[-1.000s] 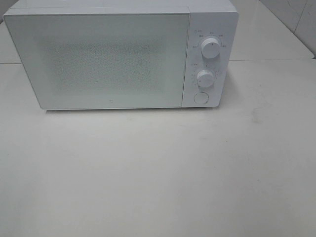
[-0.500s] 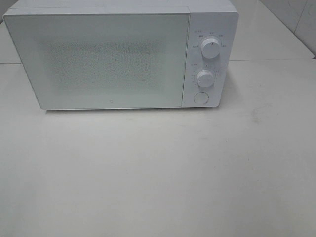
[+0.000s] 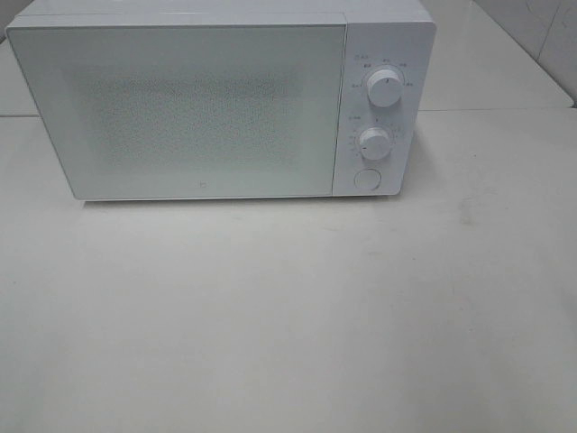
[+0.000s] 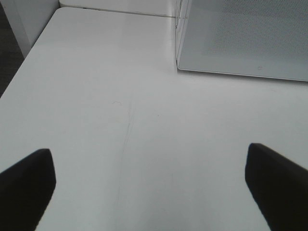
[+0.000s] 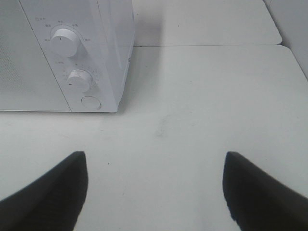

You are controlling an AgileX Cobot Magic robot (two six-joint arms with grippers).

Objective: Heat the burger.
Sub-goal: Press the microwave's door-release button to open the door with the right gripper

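**Microwave shut, burger out of sight, both pincers wide & empty**

Burger: not visible in any view, so no heading or long axis can be given, and where it sits can't be told. The microwave (image 3: 216, 18) stands at the far side of the white table (image 3: 288, 316), front facing the high cam, w/ its door (image 3: 180, 108) closed flush. The door panel is pale w/ a fine dotted mesh. Nothing can be made out through it, so the interior is hidden.

The control strip is right of the door: upper knob (image 3: 385, 89), lower knob (image 3: 373, 142) under it, round button (image 3: 366, 179) at the bottom. The print around the knobs is too small to read. In the high view the frame edge cuts off the microwave's top rear. The left wrist view catches only a lower corner of the door. The right wrist view shows only the control end & one side wall.

Neither arm shows in the high view; the pincers appear in the wrist views only.

- **Left gripper** (image 4: 150, 163): jaws fully apart, dark fingers (image 4: 26, 187) only partly in frame. Bare table lies btwn them & nothing is held. A faint scratch (image 4: 126, 130) runs along the tabletop ahead of it.
- **Right gripper** (image 5: 155, 166): jaws wide apart, fingers (image 5: 53, 192) cut off by the frame, nothing btwn them but table. It faces the control end. A small smudge (image 5: 161, 122) marks the table ahead.

Neither set of tips touches the tabletop.
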